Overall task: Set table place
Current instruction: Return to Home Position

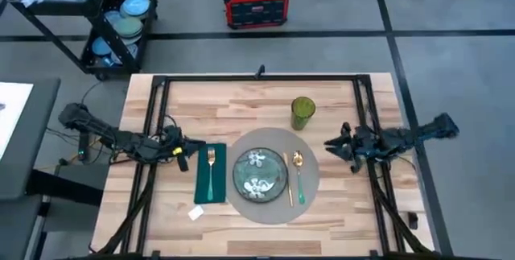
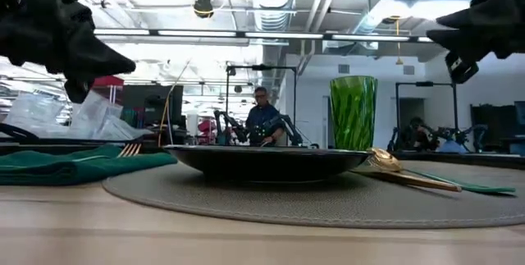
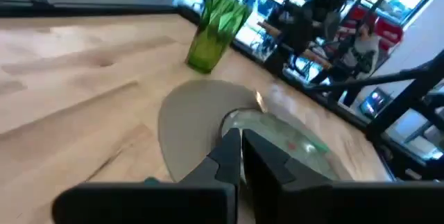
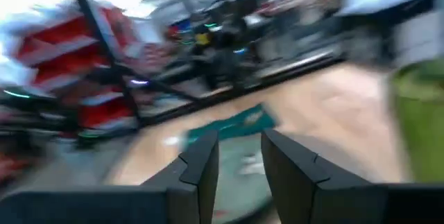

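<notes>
Seemingly the setting is complete, so the step in hand looks like the retreat to the rest pose. The bench (image 1: 241, 99) carries the place, a round grey placemat (image 1: 274, 138), near its middle, with bare wood open on both sides. The plate (image 1: 259, 171) sits centred on the mat. The green napkin (image 1: 201, 183) lies just beside the mat's left edge. The green glass (image 1: 302, 113) stands just beyond the mat's far right rim. The fork (image 1: 211, 163) rests on the napkin and the spoon (image 1: 299, 171) on the mat, right of the plate.

The left gripper (image 1: 190, 147) hangs above the napkin's far left corner, fingers nearly together and empty. The right gripper (image 1: 331, 142) hovers off the mat's right edge, fingers a little apart and empty.

Next, I judge, each arm should lift and draw outward. The right must keep clear of the glass and both of the black rails.
</notes>
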You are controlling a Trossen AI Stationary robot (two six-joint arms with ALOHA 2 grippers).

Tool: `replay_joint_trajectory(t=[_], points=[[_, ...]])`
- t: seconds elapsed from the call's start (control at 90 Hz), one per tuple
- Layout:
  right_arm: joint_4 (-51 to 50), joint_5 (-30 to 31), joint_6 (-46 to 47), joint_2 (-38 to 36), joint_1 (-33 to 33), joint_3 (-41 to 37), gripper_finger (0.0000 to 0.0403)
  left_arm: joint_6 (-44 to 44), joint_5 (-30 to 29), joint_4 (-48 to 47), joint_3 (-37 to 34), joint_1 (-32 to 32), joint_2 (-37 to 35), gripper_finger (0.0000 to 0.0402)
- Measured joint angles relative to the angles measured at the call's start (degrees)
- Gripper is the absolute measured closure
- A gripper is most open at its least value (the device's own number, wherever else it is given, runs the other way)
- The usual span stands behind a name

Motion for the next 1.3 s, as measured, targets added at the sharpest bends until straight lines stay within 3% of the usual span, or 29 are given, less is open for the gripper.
replay_joint_trajectory(t=[0.067,0.2,0.578,1.3], points=[[0.1,4.0,-3.4,0.2,2.3,0.0,0.0305,5.6,0.0,0.7,0.4,0.0,0.2,0.0401],[-0.1,6.0,-6.5,2.5,3.4,0.0,0.0305,12.1,-0.4,1.5,0.3,0.1,0.0,0.0401],[0.1,6.6,-9.5,4.9,-0.4,0.0,0.0305,15.1,-1.4,-1.3,0.2,0.1,-0.1,0.0401],[0.1,6.6,-9.5,4.8,-0.8,-0.1,0.0305,14.9,-1.5,-4.9,0.5,0.1,0.1,0.0402]])
